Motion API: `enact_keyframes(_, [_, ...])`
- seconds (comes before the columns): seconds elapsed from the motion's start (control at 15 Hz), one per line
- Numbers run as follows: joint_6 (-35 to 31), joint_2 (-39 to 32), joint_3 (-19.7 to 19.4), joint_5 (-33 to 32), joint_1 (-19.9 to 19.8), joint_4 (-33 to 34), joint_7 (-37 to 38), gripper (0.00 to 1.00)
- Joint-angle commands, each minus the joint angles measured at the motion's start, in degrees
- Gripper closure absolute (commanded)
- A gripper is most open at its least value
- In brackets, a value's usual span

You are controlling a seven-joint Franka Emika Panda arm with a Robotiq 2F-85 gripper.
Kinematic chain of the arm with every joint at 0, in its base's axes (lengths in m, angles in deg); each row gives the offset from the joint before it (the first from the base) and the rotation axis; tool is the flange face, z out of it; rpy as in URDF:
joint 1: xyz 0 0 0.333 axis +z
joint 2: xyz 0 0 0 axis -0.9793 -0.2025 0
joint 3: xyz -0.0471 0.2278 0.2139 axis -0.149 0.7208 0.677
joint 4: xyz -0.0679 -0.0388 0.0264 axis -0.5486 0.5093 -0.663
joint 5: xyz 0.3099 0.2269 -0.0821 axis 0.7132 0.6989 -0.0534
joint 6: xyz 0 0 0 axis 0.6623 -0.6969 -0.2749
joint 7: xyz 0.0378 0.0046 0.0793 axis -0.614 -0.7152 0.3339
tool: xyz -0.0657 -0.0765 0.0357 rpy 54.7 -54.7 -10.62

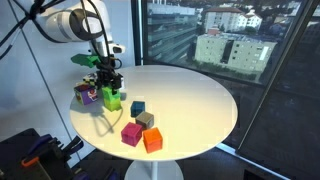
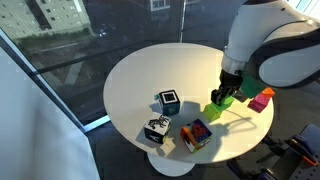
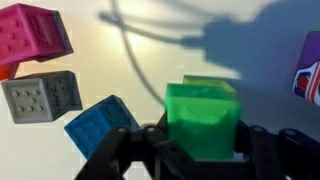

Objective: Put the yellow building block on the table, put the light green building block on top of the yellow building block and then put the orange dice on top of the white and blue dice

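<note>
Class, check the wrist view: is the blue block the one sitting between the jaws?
No, the green block sits between the jaws, while the blue block lies off to one side, outside them.

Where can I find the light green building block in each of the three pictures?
In an exterior view: the light green building block sits left on the table, under the gripper.
In an exterior view: the light green building block, right of centre.
Wrist view: it is lower middle, between the fingers.
Shared landmark: the gripper.
</note>
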Motion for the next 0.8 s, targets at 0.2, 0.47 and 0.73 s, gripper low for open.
enact_keyframes(0.2, [0.45,-2.56,0.01,-0.57,1.50,2.77,2.59,0.76])
enact_keyframes(0.47, [0.41,-3.49,-0.07,-0.55,2.12,3.23,2.81,0.76])
enact_keyframes(0.73, [0.56,-4.13,-0.22,-0.40,2.35,3.51,2.49,0.76])
